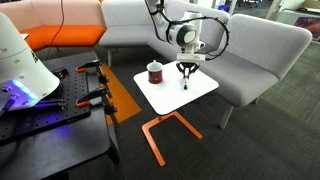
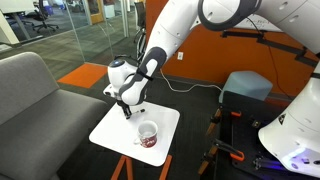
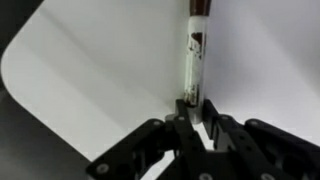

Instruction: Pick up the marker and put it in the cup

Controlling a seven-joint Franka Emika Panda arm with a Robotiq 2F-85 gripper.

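- pinching one end of the marker in the gripper, jaws drawn almost together around it.
- hanging over the white table, on the side nearest the grey sofa; not showing clearly whether the marker's tip is touching the top.
- judging the grasp as made; carrying across and dropping into the cup not yet done.
- seeing the cup upright near the opposite edge, apart from the gripper, with only bare tabletop between.
- having open air above for lifting; needing care near the sofa and the table's edges.
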